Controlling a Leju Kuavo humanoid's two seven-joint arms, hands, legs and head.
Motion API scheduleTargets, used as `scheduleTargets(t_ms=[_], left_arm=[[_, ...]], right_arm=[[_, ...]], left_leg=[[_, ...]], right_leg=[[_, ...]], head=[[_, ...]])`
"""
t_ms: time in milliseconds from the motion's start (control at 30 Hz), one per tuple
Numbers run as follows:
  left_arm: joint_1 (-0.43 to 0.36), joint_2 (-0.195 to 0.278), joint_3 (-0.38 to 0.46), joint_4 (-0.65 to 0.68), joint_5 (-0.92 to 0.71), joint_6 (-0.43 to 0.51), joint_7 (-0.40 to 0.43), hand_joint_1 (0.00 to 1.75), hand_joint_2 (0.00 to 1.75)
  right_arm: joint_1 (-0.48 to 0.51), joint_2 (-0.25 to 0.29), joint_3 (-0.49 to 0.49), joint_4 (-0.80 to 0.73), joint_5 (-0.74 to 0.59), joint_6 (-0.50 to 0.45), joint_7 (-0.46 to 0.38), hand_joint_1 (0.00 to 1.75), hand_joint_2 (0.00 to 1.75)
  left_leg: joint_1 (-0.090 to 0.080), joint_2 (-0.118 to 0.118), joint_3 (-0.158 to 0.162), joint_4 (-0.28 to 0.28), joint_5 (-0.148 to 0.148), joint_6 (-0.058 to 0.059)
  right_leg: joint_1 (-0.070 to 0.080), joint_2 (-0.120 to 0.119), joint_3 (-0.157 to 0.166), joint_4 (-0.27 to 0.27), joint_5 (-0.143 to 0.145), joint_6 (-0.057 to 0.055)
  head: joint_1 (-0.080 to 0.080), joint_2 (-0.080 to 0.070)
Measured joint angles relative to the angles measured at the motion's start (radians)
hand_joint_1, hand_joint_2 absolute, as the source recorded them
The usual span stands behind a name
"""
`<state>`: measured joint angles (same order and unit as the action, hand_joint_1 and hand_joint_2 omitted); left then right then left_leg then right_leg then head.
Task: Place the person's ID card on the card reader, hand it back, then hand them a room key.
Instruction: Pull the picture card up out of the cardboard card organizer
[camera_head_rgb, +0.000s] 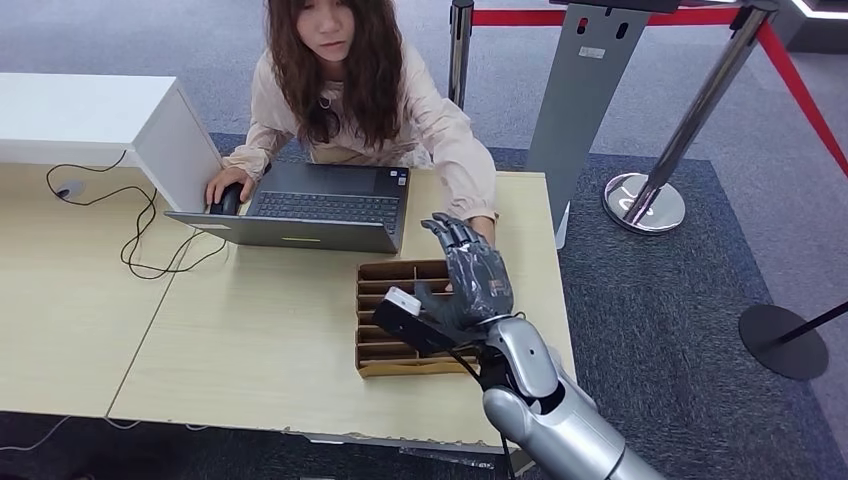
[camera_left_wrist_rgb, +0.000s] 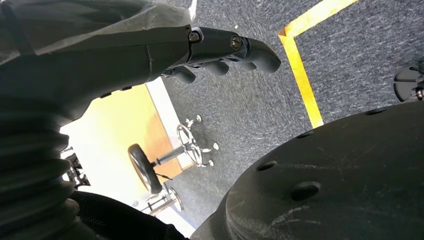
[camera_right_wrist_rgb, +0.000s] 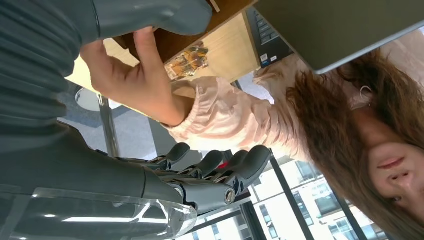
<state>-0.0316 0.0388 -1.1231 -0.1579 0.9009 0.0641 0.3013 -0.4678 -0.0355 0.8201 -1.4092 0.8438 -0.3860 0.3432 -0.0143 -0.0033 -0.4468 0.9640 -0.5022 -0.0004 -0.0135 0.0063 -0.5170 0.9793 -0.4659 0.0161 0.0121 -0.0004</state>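
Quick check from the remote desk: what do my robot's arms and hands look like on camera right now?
The right arm is smooth silver metal with rounded joint housings and a thin black cable near the wrist. The right hand has a dark grey, slightly glossy covering. A black camera block with a white patch sits at that wrist. The left hand has dark fingers, visible screws and a grey ribbed cover.

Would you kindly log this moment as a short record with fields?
right hand: raised over the tray, fingers spread, nothing seen held
left hand: hanging low over carpet, fingers extended
tray: cardboard, slotted, near the desk's front edge
person's hand: reaching in close beside the right hand's thumb
laptop: open, behind the tray
desk: light wood
card: whether the person holds one cannot be told
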Motion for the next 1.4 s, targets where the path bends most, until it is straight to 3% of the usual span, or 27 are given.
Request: scheduleTargets(t_ms=[667,900,1400], left_arm=[[0.001,0.0,0.006,0.002,0.0,0.0,-0.001,0.0,0.0],[0.002,0.0,0.014,0.002,0.0,0.0,-0.001,0.0,0.0],[0.005,-0.001,0.016,0.002,0.0,0.002,-0.009,0.0,0.0]], right_arm=[[0.021,0.0,0.008,0.002,-0.005,-0.002,-0.012,0.43,1.75],[0.023,0.0,0.012,0.017,0.013,-0.006,-0.014,0.66,1.75],[0.03,0.012,0.023,0.083,0.023,-0.012,-0.03,0.68,1.75]], left_leg=[[0.0,0.0,0.0,0.0,0.0,0.0],[0.0,0.0,0.0,0.0,0.0,0.0],[0.0,0.0,0.0,0.0,0.0,0.0]], right_leg=[[0.0,0.0,0.0,0.0,0.0,0.0],[0.0,0.0,0.0,0.0,0.0,0.0],[0.0,0.0,0.0,0.0,0.0,0.0]], head=[[0.0,0.0],[0.0,0.0],[0.0,0.0]])
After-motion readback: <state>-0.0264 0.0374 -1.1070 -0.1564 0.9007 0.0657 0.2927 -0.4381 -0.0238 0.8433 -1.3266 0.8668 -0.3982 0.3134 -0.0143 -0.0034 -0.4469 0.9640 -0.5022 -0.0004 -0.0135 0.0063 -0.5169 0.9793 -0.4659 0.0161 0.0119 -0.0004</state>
